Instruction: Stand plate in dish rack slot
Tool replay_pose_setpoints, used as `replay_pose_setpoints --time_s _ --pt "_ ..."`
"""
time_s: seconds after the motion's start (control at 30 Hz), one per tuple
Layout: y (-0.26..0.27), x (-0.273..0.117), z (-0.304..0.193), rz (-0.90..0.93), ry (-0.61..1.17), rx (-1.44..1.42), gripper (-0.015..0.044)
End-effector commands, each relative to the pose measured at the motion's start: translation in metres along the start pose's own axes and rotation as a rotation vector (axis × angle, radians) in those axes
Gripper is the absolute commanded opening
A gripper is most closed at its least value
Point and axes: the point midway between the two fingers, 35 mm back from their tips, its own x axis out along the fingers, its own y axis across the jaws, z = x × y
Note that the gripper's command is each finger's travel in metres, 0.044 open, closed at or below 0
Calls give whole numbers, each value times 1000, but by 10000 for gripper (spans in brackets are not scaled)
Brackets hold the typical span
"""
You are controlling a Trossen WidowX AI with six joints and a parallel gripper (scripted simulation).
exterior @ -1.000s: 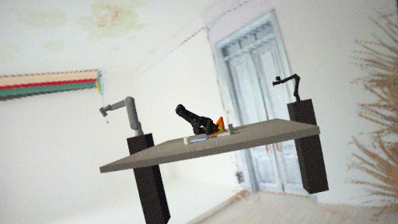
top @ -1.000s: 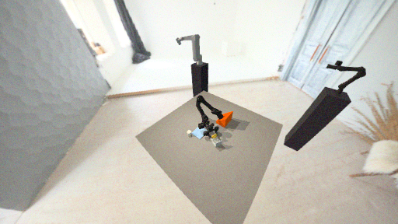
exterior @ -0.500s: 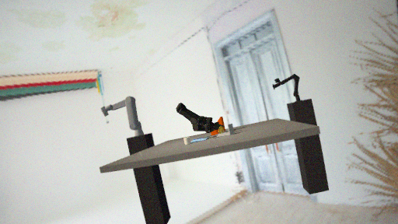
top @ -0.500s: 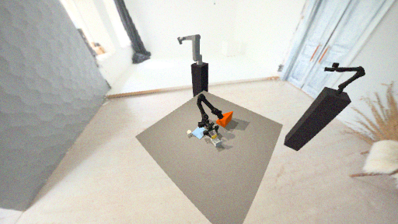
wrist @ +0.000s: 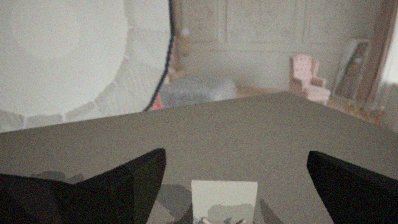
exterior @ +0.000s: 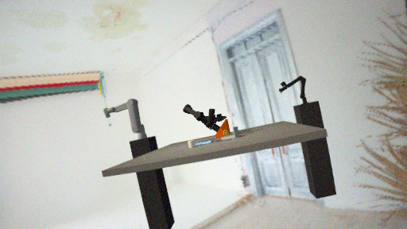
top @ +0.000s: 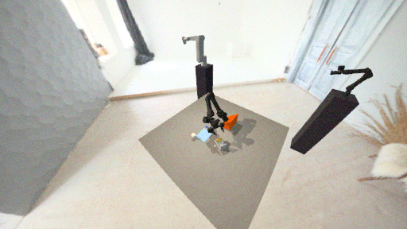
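The tool [wrist: 235, 187] stands released, holding nothing. The plate [top: 219, 140] appears to sit in the rack [top: 222, 145], though that view is small. The rack lies well below the tool, so withdrawal goes upward.

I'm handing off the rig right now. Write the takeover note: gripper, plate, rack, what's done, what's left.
Gripper: open, holding nothing, above the table.
Plate: shows as a yellow patch at the dish rack; too small to confirm that it stands upright between the rails.
Done: plate released, apparently at the rack.
Left: check how the plate sits, then move the arm away.
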Motion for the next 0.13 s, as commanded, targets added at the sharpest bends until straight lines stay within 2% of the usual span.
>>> replay_pose_setpoints --time_s 0.0,0.1 --pt "0 1 4 11 42 56 400" --pt "2 2 4 30 106 131 400"
